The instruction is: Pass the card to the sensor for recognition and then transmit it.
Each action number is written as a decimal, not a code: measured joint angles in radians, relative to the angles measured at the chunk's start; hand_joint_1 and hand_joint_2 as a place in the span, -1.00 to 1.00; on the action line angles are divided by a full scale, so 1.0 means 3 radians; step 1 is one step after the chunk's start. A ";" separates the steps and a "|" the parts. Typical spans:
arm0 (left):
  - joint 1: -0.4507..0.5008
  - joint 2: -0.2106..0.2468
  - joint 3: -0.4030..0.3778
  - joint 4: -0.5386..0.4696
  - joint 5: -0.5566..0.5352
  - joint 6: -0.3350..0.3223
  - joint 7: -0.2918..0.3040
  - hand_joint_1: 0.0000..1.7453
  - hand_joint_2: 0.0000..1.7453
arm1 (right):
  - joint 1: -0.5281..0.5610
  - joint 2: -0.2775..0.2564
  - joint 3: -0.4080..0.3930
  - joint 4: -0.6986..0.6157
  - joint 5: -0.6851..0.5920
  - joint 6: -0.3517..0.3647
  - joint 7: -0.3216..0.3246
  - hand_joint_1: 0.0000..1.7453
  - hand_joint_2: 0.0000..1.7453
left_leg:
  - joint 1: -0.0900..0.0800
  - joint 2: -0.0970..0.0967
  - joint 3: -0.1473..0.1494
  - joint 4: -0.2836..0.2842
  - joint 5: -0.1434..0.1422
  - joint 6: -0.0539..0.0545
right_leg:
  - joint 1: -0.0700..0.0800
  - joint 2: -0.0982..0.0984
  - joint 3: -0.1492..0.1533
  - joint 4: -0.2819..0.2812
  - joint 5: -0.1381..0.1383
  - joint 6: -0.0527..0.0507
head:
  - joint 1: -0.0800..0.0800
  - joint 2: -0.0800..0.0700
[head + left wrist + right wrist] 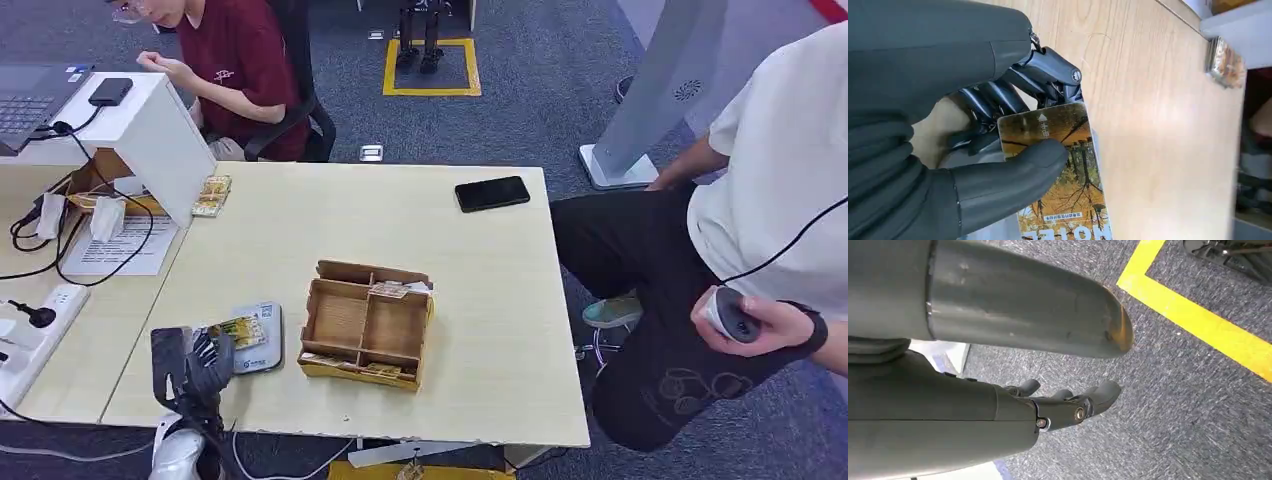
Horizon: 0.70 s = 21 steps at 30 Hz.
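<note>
The left hand (200,362) pinched a hotel key card (240,330) between its thumb and dark fingers (998,97), the card printed with autumn trees and held just above the grey card reader (258,345) at the near left of the pale wooden worktop (400,220). Just right of the reader stood a wooden organiser box (365,325) split into compartments: the largest one on the left looked bare, a far compartment held a few cards (395,290), and more cards lay along its near edge. A black phone (492,193) lay near the far right edge. A small stack of cards (212,195) rested beside a white stand (150,125) at the left. The right hand (1068,402) hung over grey carpet (1173,390) by a yellow line, fingers loosely apart and holding nothing. A person in a white shirt (770,200) held a controller (730,312).
</note>
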<state>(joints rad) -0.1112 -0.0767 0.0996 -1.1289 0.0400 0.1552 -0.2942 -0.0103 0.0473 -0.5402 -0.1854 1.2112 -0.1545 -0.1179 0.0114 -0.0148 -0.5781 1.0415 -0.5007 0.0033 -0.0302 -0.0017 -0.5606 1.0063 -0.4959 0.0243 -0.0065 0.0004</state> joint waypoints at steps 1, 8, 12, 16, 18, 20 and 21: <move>0.0020 0.0000 0.0004 -0.0060 0.0226 -0.0053 -0.0039 1.00 1.00 | 0.0000 0.0000 -0.0005 0.0000 0.0011 -0.0001 0.0000 -1.00 -1.00 | 0.0000 0.0000 0.0000 0.0000 0.0000 0.0000 | 0.0000 0.0000 0.0000 0.0000 0.0000 0.0000 | 0.0000 0.0000; 0.0069 0.0008 0.0038 -0.0614 0.0946 -0.0146 -0.0208 1.00 1.00 | -0.0001 0.0000 -0.0025 0.0000 0.0065 0.0009 0.0001 -1.00 -1.00 | 0.0000 -0.0001 -0.0001 0.0000 0.0000 0.0000 | 0.0000 -0.0001 0.0000 0.0000 0.0000 0.0000 | -0.0001 0.0000; 0.0072 0.0006 0.0044 -0.0789 0.0996 -0.0160 -0.0277 1.00 1.00 | -0.0001 0.0000 -0.0045 0.0000 0.0083 0.0017 -0.0001 -1.00 -1.00 | 0.0000 -0.0001 -0.0001 0.0000 0.0000 0.0000 | 0.0000 -0.0001 0.0000 0.0000 0.0000 0.0000 | -0.0001 0.0000; 0.0066 0.0003 0.0055 -0.0872 0.0894 -0.0058 -0.0407 1.00 1.00 | -0.0002 0.0000 -0.0055 0.0000 0.0095 0.0022 -0.0014 -1.00 -1.00 | 0.0000 -0.0001 0.0000 0.0000 0.0000 0.0000 | 0.0000 0.0000 0.0000 0.0000 0.0000 0.0000 | 0.0000 0.0000; 0.0061 0.0003 0.0055 -0.0890 0.0792 0.0023 -0.0460 1.00 1.00 | -0.0003 0.0000 -0.0060 0.0000 0.0113 0.0022 -0.0015 -1.00 -1.00 | 0.0000 -0.0001 0.0000 0.0000 0.0000 0.0000 | 0.0000 -0.0001 0.0000 0.0000 0.0000 0.0000 | -0.0001 0.0000; 0.0037 0.0001 0.0055 -0.0894 0.0441 0.0259 -0.0602 1.00 1.00 | -0.0004 0.0000 -0.0065 0.0000 0.0137 0.0031 -0.0018 -1.00 -1.00 | 0.0000 -0.0001 0.0000 0.0000 0.0000 0.0000 | 0.0000 0.0000 -0.0001 0.0000 0.0000 0.0000 | 0.0000 0.0000; 0.0013 0.0001 0.0055 -0.0894 0.0301 0.0350 -0.0652 1.00 1.00 | -0.0005 0.0000 -0.0065 0.0000 0.0150 0.0031 -0.0018 -1.00 -1.00 | 0.0000 -0.0001 0.0000 0.0000 0.0000 0.0000 | 0.0000 -0.0001 -0.0001 0.0000 0.0000 0.0000 | -0.0001 0.0000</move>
<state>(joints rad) -0.1072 -0.0763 0.1160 -1.3970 0.1303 0.2603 -0.4899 -0.0118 0.0473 -0.5596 -0.1854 1.2562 -0.1453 -0.1232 0.0114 -0.0152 -0.5782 1.0416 -0.5006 0.0033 -0.0302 -0.0019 -0.5608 1.0063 -0.4959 0.0244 -0.0069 0.0004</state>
